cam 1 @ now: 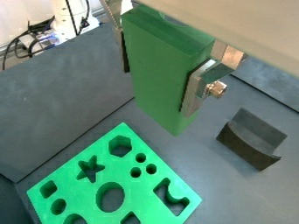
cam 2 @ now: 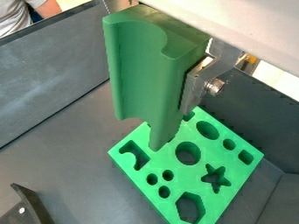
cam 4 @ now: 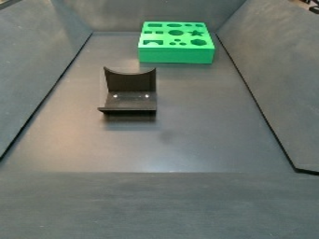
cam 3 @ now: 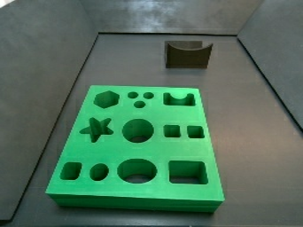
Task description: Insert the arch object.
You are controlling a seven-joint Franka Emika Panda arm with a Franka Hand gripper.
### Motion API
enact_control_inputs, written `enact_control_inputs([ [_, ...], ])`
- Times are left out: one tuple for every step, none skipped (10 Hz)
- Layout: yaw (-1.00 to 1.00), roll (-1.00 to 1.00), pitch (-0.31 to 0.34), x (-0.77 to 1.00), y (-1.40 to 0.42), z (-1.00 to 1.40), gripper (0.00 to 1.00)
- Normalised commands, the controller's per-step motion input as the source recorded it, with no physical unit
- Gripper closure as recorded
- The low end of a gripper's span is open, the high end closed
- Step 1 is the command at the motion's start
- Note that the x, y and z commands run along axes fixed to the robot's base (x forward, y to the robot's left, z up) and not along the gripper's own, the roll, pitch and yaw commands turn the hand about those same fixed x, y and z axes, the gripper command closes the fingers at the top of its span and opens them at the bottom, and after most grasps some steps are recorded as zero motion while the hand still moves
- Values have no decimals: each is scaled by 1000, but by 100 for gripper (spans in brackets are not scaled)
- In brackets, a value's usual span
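The arch object [cam 1: 162, 70] is a tall green block with a semicircular notch in one face, which shows in a wrist view [cam 2: 146, 79]. My gripper [cam 1: 159, 87] is shut on it, with a silver finger [cam 1: 197, 87] pressed flat against its side in both wrist views [cam 2: 197, 92]. The block hangs upright above the dark floor, over the near edge of the bright-green board [cam 1: 70, 188] with many shaped holes [cam 2: 163, 162]. The board has an arch-shaped hole [cam 3: 178, 98]. Neither side view shows the gripper or the arch object.
The dark L-shaped fixture [cam 4: 129, 91] stands on the floor apart from the board [cam 4: 174, 53] and shows in the other views too [cam 3: 186, 53] [cam 1: 251, 140]. Dark sloping walls enclose the floor on all sides.
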Motion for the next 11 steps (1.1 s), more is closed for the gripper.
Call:
enact_control_inputs([
  [-263,0,0,757,-191,-1000,100],
  [-257,0,0,760,-191,-1000,100],
  [-254,0,0,760,-189,-1000,100],
  [-229,0,0,794,-171,-1000,100],
  [-217,0,0,823,-146,-1000,100],
  [-191,0,0,749,-71,-1000,100],
  [-17,0,0,646,0,-1000,100],
  [129,0,-17,317,251,-1000,100],
  [363,-27,-121,134,314,-1000,100],
  [217,-31,-133,137,157,-977,100],
  [0,0,-111,149,3,-1000,100],
])
